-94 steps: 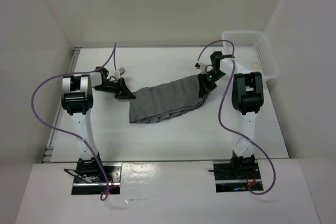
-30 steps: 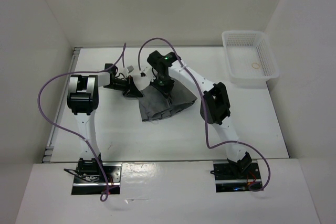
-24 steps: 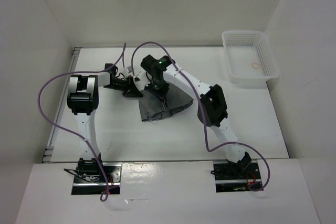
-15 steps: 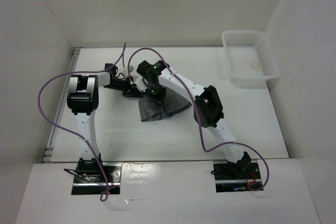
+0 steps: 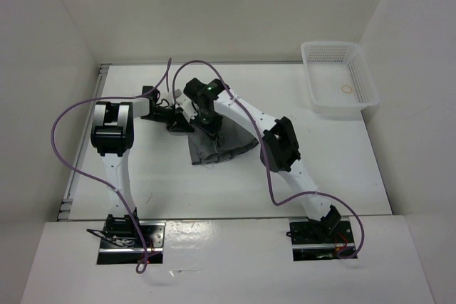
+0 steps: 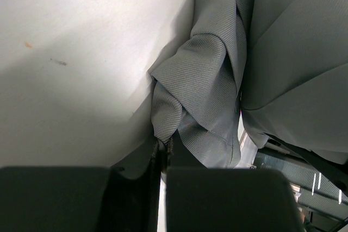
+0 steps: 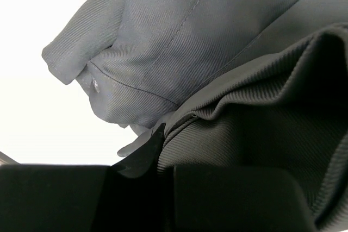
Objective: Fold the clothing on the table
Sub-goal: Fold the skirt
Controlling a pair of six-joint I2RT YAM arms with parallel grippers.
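As left pincer [image 6: 165, 148], right pincer [image 7: 163, 134] clamp one skirt [image 5: 224, 146], one basket [image 5: 338, 111] apart.

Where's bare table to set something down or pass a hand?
Free table: near strip between skirt and near edge; stretch between right arm and basket. Crowded: left-centre, where left end effector and right end effector grip the skirt.

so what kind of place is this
Probably a robot lab test cell, not a home: a white table boxed in by plain white walls, a left arm and right arm bolted at its near edge, working on a grey skirt.
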